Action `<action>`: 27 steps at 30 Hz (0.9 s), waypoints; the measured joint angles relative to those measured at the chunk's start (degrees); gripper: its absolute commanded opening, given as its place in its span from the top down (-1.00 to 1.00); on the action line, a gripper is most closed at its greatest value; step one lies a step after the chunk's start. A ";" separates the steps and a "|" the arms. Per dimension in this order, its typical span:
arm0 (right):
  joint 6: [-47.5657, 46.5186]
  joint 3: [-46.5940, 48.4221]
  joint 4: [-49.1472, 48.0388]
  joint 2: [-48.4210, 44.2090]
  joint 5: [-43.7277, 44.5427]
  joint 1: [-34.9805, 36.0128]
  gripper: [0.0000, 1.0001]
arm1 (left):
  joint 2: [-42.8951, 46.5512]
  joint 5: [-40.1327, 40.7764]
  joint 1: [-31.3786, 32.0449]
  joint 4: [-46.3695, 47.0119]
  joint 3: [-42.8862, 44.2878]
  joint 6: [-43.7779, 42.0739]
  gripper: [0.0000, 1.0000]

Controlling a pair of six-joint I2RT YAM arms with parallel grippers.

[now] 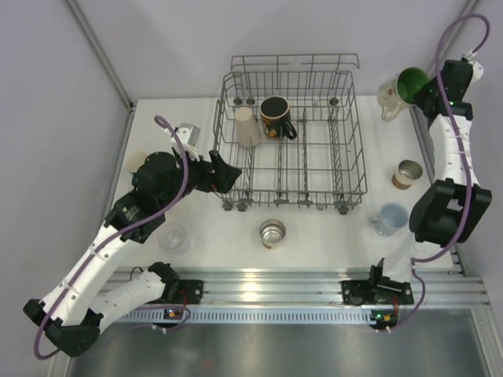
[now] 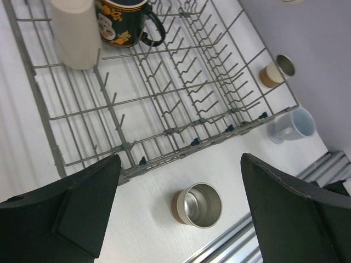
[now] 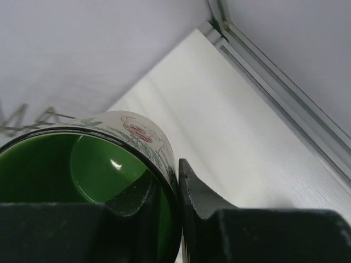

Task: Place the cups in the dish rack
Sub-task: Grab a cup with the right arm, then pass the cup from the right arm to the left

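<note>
Right gripper (image 3: pixel 167 186) pinches the green-lined cup (image 3: pixel 82 164) by its wall, 1 finger inside, 1 outside, a hold fit for carrying, off the dish rack's (image 1: pixel 358 149) far right corner. Left gripper (image 1: pixel 228 174) gapes empty at its near left, likely awaiting another cup.
</note>
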State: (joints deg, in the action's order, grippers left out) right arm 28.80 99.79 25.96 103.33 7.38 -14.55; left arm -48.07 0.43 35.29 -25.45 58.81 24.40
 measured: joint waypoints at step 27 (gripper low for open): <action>44.83 -54.51 -74.16 -35.54 -40.19 24.50 1.00 | -9.09 -30.03 0.00 29.44 -0.83 16.74 -0.89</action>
State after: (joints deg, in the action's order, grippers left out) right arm 73.63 45.28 -48.21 67.79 -32.82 9.96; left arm -57.17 -29.61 35.29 3.99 57.98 41.15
